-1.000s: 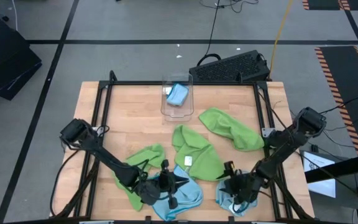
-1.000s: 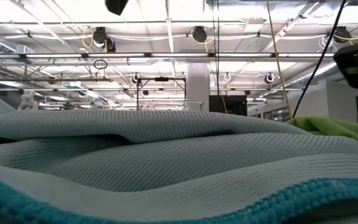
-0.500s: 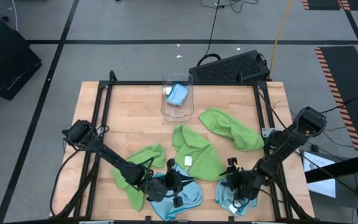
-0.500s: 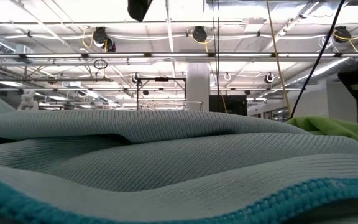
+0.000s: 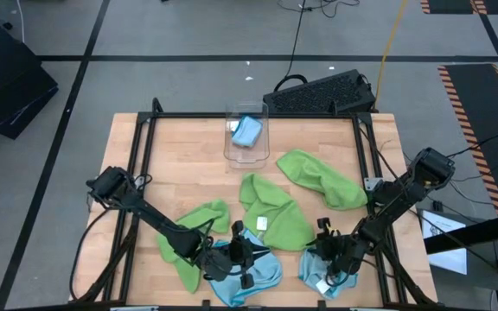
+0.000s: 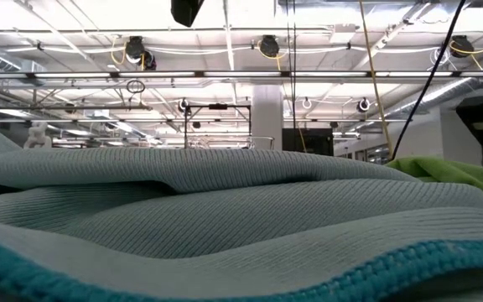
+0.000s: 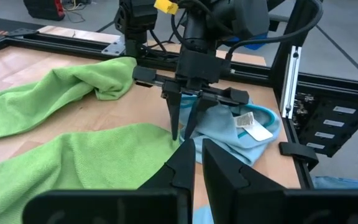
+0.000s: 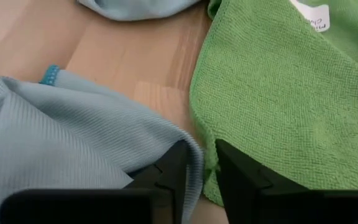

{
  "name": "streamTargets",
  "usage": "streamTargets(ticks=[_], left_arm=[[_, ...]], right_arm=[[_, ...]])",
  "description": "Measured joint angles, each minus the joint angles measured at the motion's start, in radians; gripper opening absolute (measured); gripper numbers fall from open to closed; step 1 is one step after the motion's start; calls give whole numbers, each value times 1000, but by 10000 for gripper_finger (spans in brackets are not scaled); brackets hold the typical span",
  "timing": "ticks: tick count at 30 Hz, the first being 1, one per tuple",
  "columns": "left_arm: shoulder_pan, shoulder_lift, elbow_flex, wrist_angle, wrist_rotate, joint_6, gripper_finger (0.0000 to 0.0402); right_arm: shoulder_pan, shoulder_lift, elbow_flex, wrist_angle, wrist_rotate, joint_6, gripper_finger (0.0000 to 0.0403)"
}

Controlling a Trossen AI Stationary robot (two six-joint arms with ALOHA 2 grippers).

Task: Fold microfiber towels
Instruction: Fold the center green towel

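Two light blue towels lie crumpled at the table's near edge, one (image 5: 258, 269) near the middle and one (image 5: 320, 278) to its right, which bears a white tag (image 7: 253, 124). My left gripper (image 5: 234, 252) hovers level over the first one's right part, fingers (image 7: 188, 163) nearly together. My right gripper (image 7: 181, 132) points down at the far edge of the second towel (image 8: 61, 137), closing on it. Three lime green towels (image 5: 193, 240) (image 5: 275, 216) (image 5: 322, 181) lie spread across the table's middle. My left gripper is shut above the left light blue towel, a strip of blue (image 7: 196, 210) showing low between its fingers. The fingers themselves hold nothing. My right gripper is closing on the right towel's far edge (image 8: 194, 154) with its two fingers, coming from above, beside the middle green towel (image 8: 278, 93). The edge is bunched up between them, and the other parts of the towel lie slack on the table.
A clear plastic bin (image 5: 246, 151) at the table's far middle holds a folded light blue towel (image 5: 247, 131). A black frame rail (image 7: 291, 68) runs round the table. The low view is filled by light blue cloth (image 6: 225, 218).
My right gripper has come down a little onto the right light blue towel and is closing on its far edge. My left gripper has moved a short way toward the table's right edge and slightly down, staying shut.
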Motion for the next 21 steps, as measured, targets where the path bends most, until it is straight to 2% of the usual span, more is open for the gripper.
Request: streamTargets(ticks=[6,13,21], left_arm=[[5,0,0,0,0,2,31],[11,0,0,2,0,-5,31],[11,0,0,3,-1,-18,31]], right_arm=[[0,-22,0,1,1,-2,46],[0,-23,0,4,-1,-3,48],[0,-23,0,4,-27,-23,8]])
